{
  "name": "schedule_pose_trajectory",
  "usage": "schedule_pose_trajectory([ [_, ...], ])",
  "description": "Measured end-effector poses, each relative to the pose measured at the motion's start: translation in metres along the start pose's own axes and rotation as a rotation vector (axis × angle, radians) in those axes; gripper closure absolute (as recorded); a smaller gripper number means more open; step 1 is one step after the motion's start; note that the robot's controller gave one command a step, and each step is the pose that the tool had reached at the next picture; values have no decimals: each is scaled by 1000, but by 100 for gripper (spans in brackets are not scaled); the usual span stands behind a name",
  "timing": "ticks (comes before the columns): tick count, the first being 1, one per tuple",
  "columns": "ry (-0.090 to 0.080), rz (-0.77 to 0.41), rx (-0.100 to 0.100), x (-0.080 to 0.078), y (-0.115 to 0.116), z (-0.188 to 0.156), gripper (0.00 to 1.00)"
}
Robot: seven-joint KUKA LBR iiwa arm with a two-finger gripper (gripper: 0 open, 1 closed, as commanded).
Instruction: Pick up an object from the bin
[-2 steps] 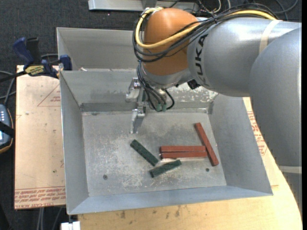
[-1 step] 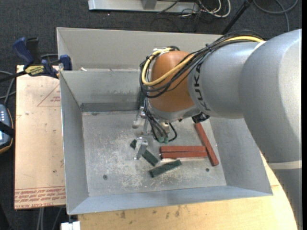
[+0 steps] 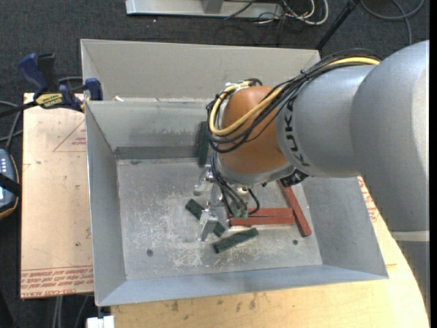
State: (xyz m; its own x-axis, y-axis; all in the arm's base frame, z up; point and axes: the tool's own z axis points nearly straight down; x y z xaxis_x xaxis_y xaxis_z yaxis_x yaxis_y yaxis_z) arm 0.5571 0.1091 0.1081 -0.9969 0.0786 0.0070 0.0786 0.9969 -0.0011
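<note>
Down at floor of bin (image 3: 102, 203); cannot tell jaws' opening. Just right of jaws, green bar (image 3: 235, 239); left, green block (image 3: 196, 208); farther right, red angle (image 3: 270, 216).

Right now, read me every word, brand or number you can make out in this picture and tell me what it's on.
"KUKA": black letters running down the grey arm.
Red L-shaped piece, dark green blocks and bin: no writing to read.
</note>
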Motion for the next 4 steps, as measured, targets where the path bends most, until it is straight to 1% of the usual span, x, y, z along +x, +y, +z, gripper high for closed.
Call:
schedule_pose_trajectory([
  [1,-9,149,-3,-8,-17,-9,0],
  [2,-23,95,-6,11,-16,33,0],
  [3,-23,292,-8,3,-4,29,100],
  [4,-23,292,-8,3,-4,29,100],
])
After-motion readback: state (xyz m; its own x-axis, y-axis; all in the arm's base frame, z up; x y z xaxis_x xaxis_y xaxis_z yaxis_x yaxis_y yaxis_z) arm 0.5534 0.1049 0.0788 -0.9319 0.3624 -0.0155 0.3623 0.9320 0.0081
